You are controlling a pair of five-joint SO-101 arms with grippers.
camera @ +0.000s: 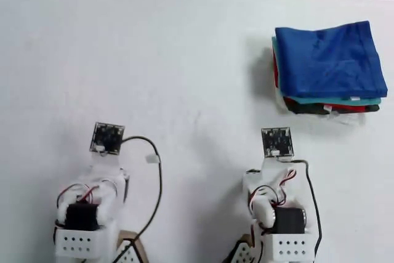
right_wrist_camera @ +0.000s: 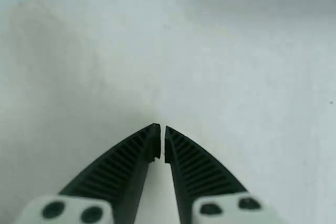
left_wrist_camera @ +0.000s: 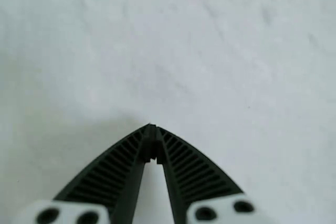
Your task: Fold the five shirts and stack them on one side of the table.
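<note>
Watching remotely, I am seeing the black left gripper (left_wrist_camera: 151, 145) and black right gripper (right_wrist_camera: 161, 142) both closed and empty over the white bench (camera: 154, 60), the blue-topped stack of folded cloth shirts (camera: 326, 69) sitting far right. Any careless sweep is risking toppling its uneven layers.

Lab-like: white table (camera: 154, 60), wired robot arm (camera: 92, 204) beside second arm (camera: 277, 210).
</note>
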